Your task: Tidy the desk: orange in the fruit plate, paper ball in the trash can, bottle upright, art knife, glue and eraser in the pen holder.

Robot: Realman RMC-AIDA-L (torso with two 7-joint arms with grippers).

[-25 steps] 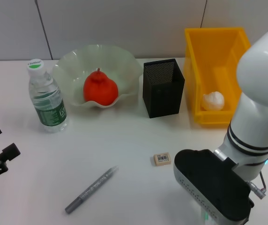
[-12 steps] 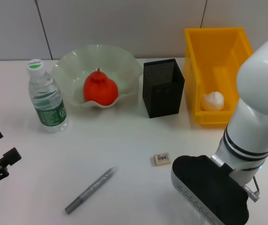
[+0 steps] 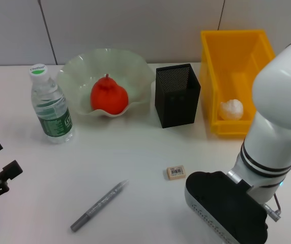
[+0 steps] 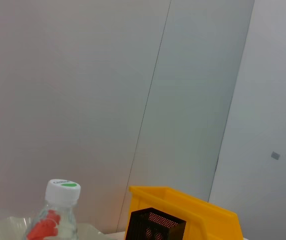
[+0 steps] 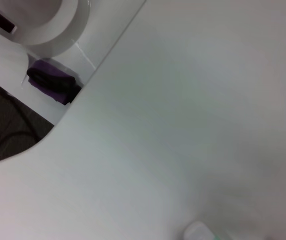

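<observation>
The desk (image 3: 135,152) is smooth, matt white, while the trash can (image 3: 211,66) is glossy bright yellow plastic holding a crumpled, rough white paper ball (image 3: 231,109). The pen holder (image 3: 177,95) is matt black metal mesh, the fruit plate (image 3: 135,66) is translucent pale green with a sheen, and the orange (image 3: 109,96) has a lumpy, slightly shiny skin. The bottle (image 3: 51,105) is clear plastic with a green label and a white cap.

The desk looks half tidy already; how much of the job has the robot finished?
Done: the red-orange lumpy orange sits in the pale green ruffled fruit plate, the crumpled white paper ball lies in the yellow trash can, and the clear green-labelled bottle stands upright. In hand: the right arm is low beside the small beige eraser. Left: eraser, glue and grey pen-like tool into the black mesh pen holder. The glue is partly visible under the right gripper.
</observation>
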